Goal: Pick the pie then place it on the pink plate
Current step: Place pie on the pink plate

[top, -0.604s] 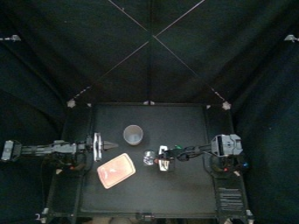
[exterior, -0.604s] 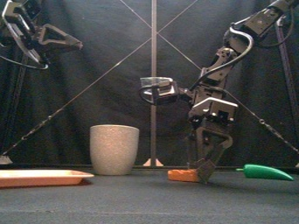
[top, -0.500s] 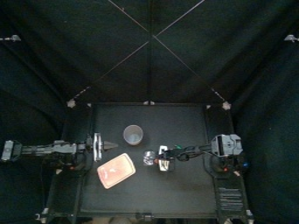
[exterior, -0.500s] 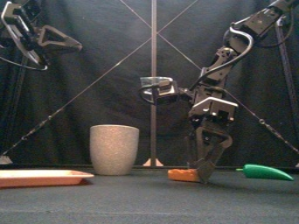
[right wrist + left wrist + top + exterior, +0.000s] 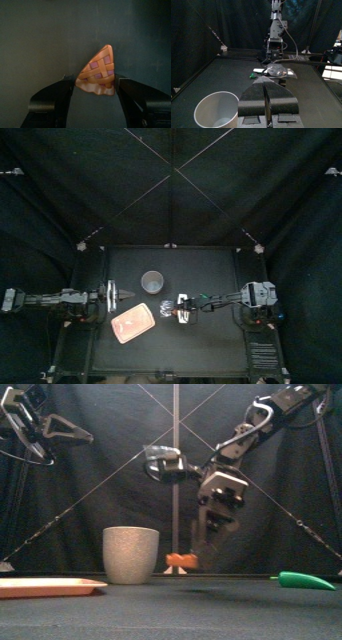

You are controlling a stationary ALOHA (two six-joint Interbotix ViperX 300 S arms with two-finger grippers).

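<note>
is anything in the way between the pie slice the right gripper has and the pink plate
Nothing visible does. The orange lattice-topped pie slice hangs off the table in the right gripper, with only bare table between it and the flat pink tray. The tall grey speckled cup stands farther back, off that line.

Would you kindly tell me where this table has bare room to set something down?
Bare: the back strip behind the grey cup, the front strip between the pink plate and the table front edge. Crowded: the middle, where the right pincer holds the pie lifted beside the plate.
</note>
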